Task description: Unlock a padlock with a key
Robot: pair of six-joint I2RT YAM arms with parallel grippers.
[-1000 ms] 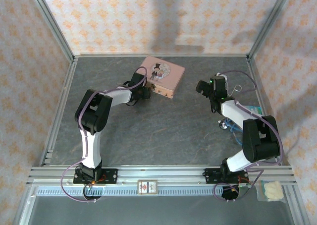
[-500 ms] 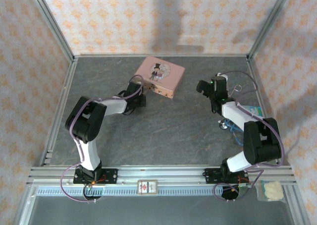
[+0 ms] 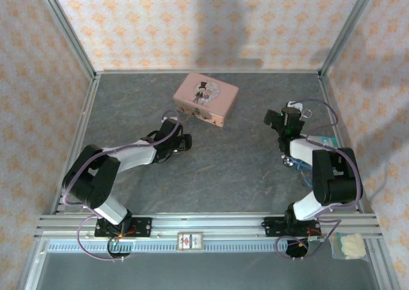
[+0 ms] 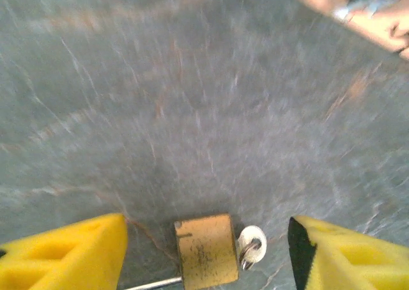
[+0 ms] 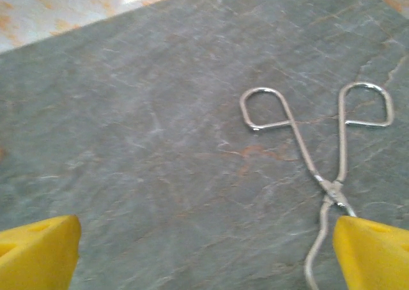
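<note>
The brass padlock (image 4: 203, 250) lies flat on the grey table between the yellow fingers (image 4: 64, 255) of my left gripper (image 4: 206, 239), which stands open and touches nothing. A thin silvery shackle rod (image 4: 153, 283) leaves the padlock's left side. The key (image 4: 251, 245) has its small round head, with a ring through it, against the padlock's right side. In the top view my left gripper (image 3: 182, 142) sits low on the table, in front of the pink tin. My right gripper (image 3: 284, 117) is open over bare table (image 5: 206, 239).
The pink picture tin (image 3: 206, 98) stands at the back middle. A silvery twin-looped wire tool (image 5: 319, 156) lies just right of my right gripper. A pale blue packet (image 3: 327, 141) lies by the right wall. Metal frame rails border the table.
My left arm has drawn back from the pink tin towards the near side, and its gripper has opened. My right gripper has shifted a little to the right.
</note>
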